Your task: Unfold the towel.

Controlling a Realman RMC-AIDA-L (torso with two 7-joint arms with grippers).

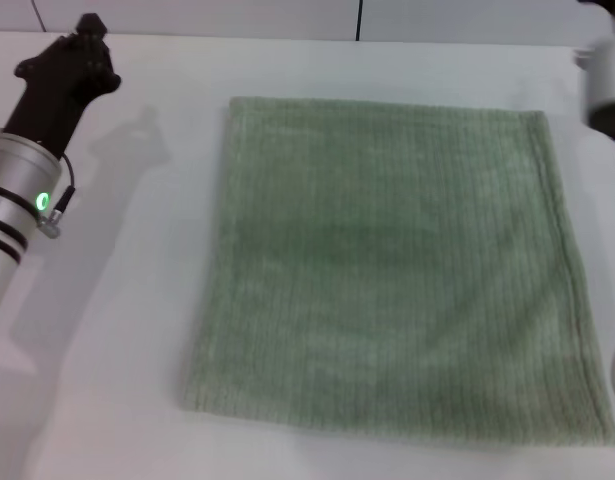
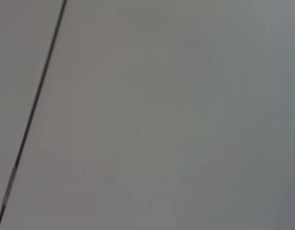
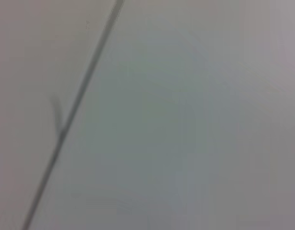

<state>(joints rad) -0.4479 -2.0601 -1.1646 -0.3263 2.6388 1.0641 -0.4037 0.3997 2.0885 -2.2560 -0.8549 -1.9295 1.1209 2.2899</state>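
**Towel flat on desk, both arms drawn off to the sides**

Left pincer (image 1: 87, 35): black, at the end of a silver arm with a small green light on its collar. It sits over bare desk, off the towel's far-left corner and well apart from the cloth. Its fingers point away toward the far edge of the desk. Whether they are spread or pressed together I cannot tell; from the head view the tip reads as one dark lump. Nothing seen in it.

Right pincer: not seen. Only a blurred pale grey part of the right arm (image 1: 605, 82) shows, just beyond the towel's far-right corner. State of that pincer cannot be told.

The large pale sage-green terry towel (image 1: 392, 270), ribbed with fine parallel lines and hemmed along its edges, lies flat on the plain white desk (image 1: 137, 330). It looks roughly square, a touch wider at its near edge. Far edge runs straight, with a slight raised fold line near it. Right-hand hem is visible as a narrow ridge running the towel's whole length. Near edge is a little uneven. Neither arm touches the cloth.

A soft shadow of the left arm falls on the desk between that arm and the towel's left edge.

Beyond the towel's far edge, a thin dark seam (image 1: 359, 20) crosses the pale background.

Both wrist views: only a plain pale surface crossed by one thin dark line (image 2: 34, 103) (image 3: 73, 112). No towel in either.
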